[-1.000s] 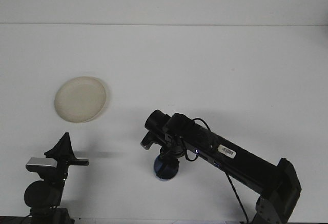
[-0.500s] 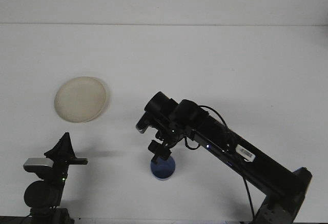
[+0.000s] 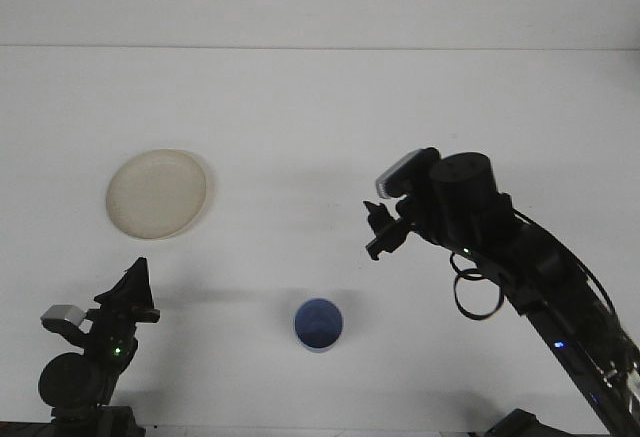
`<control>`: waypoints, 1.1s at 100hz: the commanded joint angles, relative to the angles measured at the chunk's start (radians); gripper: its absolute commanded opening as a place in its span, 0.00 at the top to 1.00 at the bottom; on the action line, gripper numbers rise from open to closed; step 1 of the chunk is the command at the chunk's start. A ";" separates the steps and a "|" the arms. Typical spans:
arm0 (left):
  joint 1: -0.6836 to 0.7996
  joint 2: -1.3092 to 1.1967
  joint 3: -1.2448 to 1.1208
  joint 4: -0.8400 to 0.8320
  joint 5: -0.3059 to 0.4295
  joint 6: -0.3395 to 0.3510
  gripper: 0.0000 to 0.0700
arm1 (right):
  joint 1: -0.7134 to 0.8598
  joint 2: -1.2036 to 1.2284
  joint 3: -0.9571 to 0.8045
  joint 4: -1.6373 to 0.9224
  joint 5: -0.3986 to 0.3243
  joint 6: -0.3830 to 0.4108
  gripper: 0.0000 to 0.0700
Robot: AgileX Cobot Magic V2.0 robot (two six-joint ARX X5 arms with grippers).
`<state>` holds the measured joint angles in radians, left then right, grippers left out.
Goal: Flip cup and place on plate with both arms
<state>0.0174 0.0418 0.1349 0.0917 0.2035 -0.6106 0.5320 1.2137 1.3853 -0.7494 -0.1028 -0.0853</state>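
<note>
On the table (image 3: 420,107) the plate (image 3: 157,193) lies far left; the cup (image 3: 319,325) stands alone, mouth up, near the front. Right gripper (image 3: 382,234) empty — jaws open, left gripper (image 3: 128,292) closed. Left should grasp the cup's rim squarely.

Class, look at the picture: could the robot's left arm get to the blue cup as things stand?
Probably yes. The blue cup stands alone on the white table, with bare surface between it and the left hand. The right hand is raised clear, and the plate lies off to the side.
</note>
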 commanded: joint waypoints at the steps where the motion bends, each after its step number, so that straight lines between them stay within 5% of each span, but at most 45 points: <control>1: 0.001 0.032 0.053 -0.034 0.049 -0.014 0.98 | -0.045 -0.082 -0.135 0.113 -0.002 0.016 0.46; 12: 0.001 0.127 0.165 -0.137 0.122 0.041 0.98 | -0.129 -0.227 -0.340 0.246 -0.001 0.030 0.46; 39: -0.016 0.486 0.495 -0.391 0.308 0.386 0.97 | -0.252 -0.514 -0.722 0.488 -0.001 0.053 0.46; 46: -0.032 0.580 0.578 -0.448 0.335 0.441 0.86 | -0.264 -0.546 -0.771 0.511 -0.001 0.061 0.46; 58: -0.080 0.732 0.705 -0.546 0.349 0.489 0.49 | -0.272 -0.560 -0.811 0.505 -0.002 0.063 0.46; 64: -0.115 0.802 0.762 -0.606 0.349 0.517 0.40 | -0.272 -0.557 -0.812 0.498 -0.003 0.063 0.46; 87: -0.275 1.044 0.944 -0.839 0.348 0.626 0.37 | -0.272 -0.558 -0.812 0.511 -0.005 0.063 0.46; 98: -0.358 1.139 1.000 -0.885 0.343 0.633 0.26 | -0.272 -0.558 -0.812 0.511 -0.006 0.062 0.46; 110: -0.441 1.226 1.046 -0.896 0.342 0.636 0.26 | -0.272 -0.558 -0.812 0.510 -0.014 0.060 0.46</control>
<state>-0.3927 1.2312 1.1481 -0.8013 0.5453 0.0021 0.2596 0.6540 0.5678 -0.2481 -0.1123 -0.0364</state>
